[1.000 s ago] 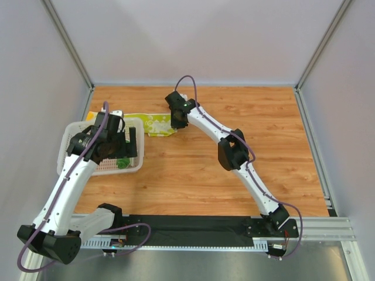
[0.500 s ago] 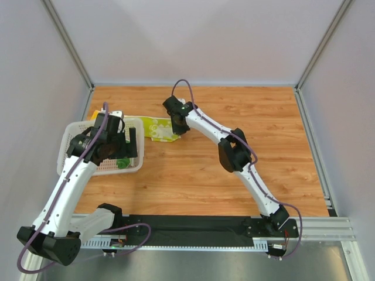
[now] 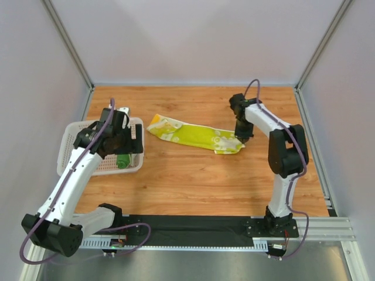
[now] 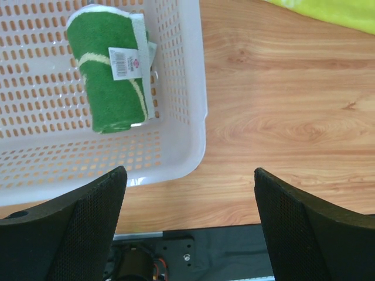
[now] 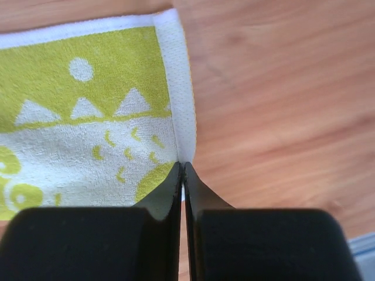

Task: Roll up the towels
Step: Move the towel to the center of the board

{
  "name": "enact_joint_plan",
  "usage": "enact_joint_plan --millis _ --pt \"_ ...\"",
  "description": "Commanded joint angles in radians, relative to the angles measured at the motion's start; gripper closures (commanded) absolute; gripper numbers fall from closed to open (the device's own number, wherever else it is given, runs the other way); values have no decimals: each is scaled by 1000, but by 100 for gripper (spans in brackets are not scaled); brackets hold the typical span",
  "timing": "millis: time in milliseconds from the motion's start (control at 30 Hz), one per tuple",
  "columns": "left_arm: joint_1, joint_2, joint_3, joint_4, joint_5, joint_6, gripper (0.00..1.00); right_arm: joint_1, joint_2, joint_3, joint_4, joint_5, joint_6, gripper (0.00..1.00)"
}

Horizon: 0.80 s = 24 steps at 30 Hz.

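Note:
The lime-yellow towel (image 3: pixel 196 136) lies stretched out flat across the middle of the table, its pattern of white circles and triangles plain in the right wrist view (image 5: pixel 88 117). My right gripper (image 3: pixel 242 136) (image 5: pixel 183 165) is shut on the white hem at the towel's right end. The dark green towel (image 4: pixel 111 76) (image 3: pixel 122 162) lies rolled inside the white mesh basket (image 4: pixel 196 88), a label on top. My left gripper (image 3: pixel 126 140) (image 4: pixel 188 172) hangs open above the basket's near right corner, holding nothing.
The basket (image 3: pixel 70 158) stands at the left of the wooden table. A corner of the lime-yellow towel (image 4: pixel 328 12) shows at the top right of the left wrist view. The black base rail (image 3: pixel 193 225) runs along the near edge.
My right arm has swung far to the right with its jaws shut on the lime-yellow towel, dragging it from beside the basket and stretching it out. The left arm shifted only slightly.

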Motion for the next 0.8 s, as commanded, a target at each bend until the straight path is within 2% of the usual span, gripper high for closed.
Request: enact_joint_plan --millis 0,67,167,233,267,300,333,400,533,767 --pt "-16 35 41 71 49 8 5 -86 -127 -96 -29 82 17 100" --pt "-29 75 43 104 100 4 5 -171 -158 -116 -26 86 18 100" --pt "-74 159 72 125 126 3 5 -228 -166 -97 -45 96 -8 99" --pt "-124 237 98 145 118 12 4 -235 -169 -63 -71 99 -28 83" --pt "-137 266 133 157 121 17 5 -234 -177 -55 -75 96 -29 66" --pt "-160 297 156 161 123 24 4 -234 -181 -49 -79 79 -28 58" --pt "-167 329 179 165 120 30 5 -234 -186 -35 -86 73 -18 56" --pt "-174 429 254 177 137 50 4 -235 -190 -23 -92 45 -14 55" --pt "-177 602 374 208 151 112 11 -234 -187 5 -114 5 -21 55" --pt "-177 941 633 214 169 199 15 -234 -218 -35 -140 -29 -44 59"
